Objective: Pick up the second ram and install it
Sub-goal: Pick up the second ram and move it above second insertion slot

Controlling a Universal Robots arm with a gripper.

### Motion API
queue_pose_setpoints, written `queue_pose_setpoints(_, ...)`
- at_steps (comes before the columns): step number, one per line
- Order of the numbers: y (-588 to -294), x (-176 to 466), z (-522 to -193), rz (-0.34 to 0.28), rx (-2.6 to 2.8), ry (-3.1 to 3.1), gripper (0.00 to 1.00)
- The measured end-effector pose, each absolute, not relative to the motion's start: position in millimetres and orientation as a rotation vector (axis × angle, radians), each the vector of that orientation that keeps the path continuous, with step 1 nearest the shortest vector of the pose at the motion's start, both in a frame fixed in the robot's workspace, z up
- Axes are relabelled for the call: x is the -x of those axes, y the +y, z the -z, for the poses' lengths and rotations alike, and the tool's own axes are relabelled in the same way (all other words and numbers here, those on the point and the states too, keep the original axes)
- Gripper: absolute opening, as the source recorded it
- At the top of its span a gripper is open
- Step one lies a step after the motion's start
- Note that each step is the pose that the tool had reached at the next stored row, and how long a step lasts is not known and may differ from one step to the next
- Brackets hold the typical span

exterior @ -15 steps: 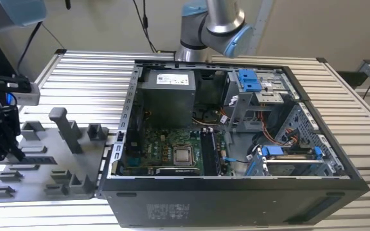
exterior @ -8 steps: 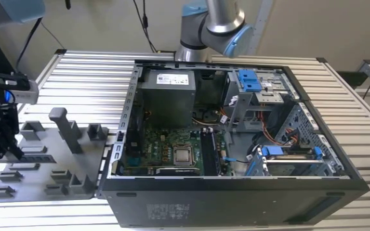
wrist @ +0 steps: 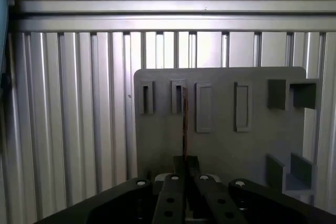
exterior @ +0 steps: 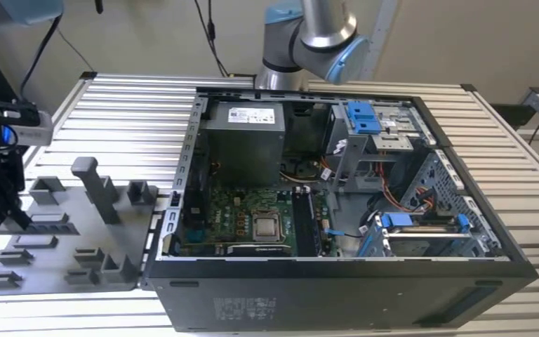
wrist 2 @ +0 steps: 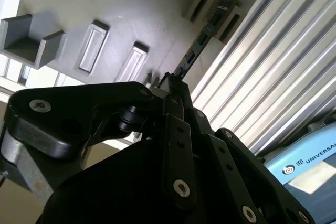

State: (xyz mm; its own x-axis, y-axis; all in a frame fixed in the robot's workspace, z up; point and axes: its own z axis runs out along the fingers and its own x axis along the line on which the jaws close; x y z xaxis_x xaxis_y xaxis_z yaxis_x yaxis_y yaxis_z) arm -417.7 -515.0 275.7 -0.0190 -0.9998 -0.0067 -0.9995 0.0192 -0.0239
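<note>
The second ram (wrist: 185, 119) is a thin dark stick seen edge-on over the grey tray (wrist: 220, 150). In the second wrist view the ram (wrist 2: 202, 40) runs from my fingertips toward two raised tray blocks. My gripper (wrist: 185, 162) is shut on the near end of the ram, its black fingers pressed together around it. In the exterior view the gripper (exterior: 3, 203) hangs over the left end of the tray (exterior: 64, 246), at that view's far left. Whether the ram's far end touches the tray cannot be told.
An open black computer case (exterior: 344, 295) lies on the slatted metal table (exterior: 129, 119), to the exterior view's right of the tray. Inside it are the green motherboard (exterior: 241, 217), long memory slots (exterior: 307, 225), a grey power supply (exterior: 243, 140) and blue drive brackets (exterior: 363, 116). Upright blocks (exterior: 96, 186) rise from the tray.
</note>
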Motion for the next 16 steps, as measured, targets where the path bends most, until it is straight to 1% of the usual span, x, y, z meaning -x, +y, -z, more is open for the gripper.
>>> queue_pose_setpoints(16, -515, 418, -296, 0.019, 2.18, 2.232, 0.13)
